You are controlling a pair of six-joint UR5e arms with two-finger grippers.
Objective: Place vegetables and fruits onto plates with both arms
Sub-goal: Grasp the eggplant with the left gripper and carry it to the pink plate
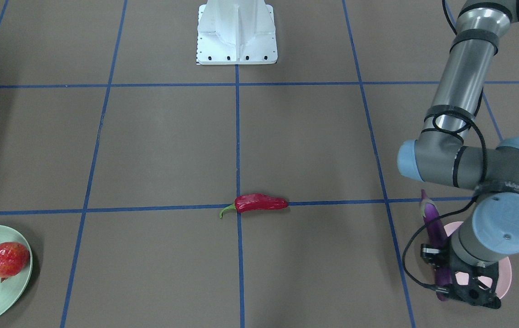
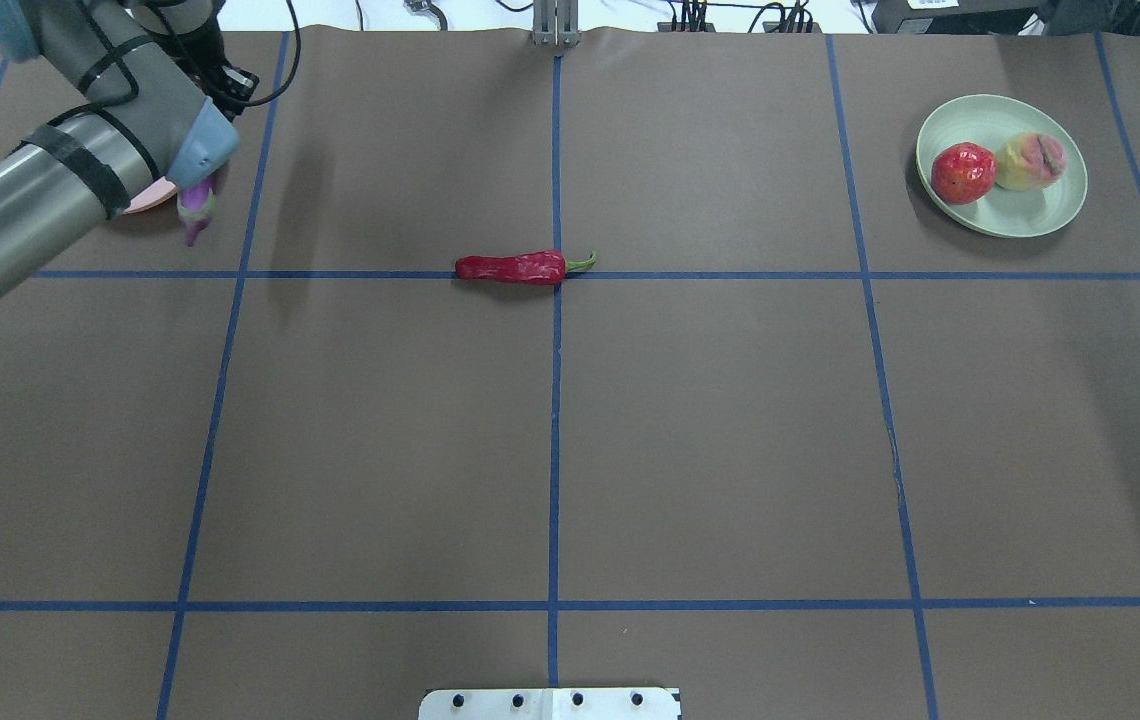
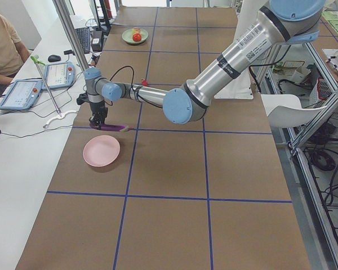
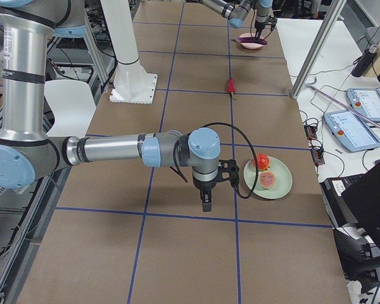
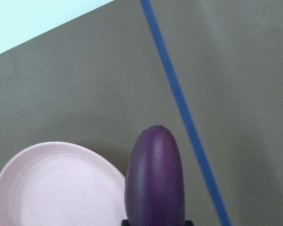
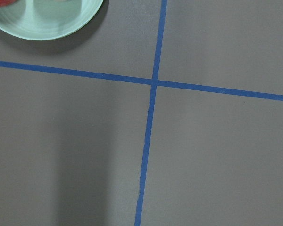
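Note:
My left gripper [image 1: 444, 284] is shut on the long purple eggplant [image 1: 431, 223], holding it level just above the table. In the left wrist view the eggplant [image 5: 155, 181] hangs beside the rim of the pink plate [image 5: 56, 188]. The red chili pepper [image 2: 515, 267] lies alone on the blue tape cross at the table's middle. On the mint green plate [image 2: 1030, 215] rest the pomegranate [image 2: 963, 172] and the peach [image 2: 1030, 160]. My right gripper [image 4: 206, 204] shows only in the exterior right view, hovering near the green plate [image 4: 280, 189]; it is open.
The white base block [image 1: 236, 32] stands at the robot's side of the table. A person [image 3: 3, 48] sits at a side bench with tablets [image 3: 22, 93]. A metal post [image 4: 316, 47] rises at the table's far edge.

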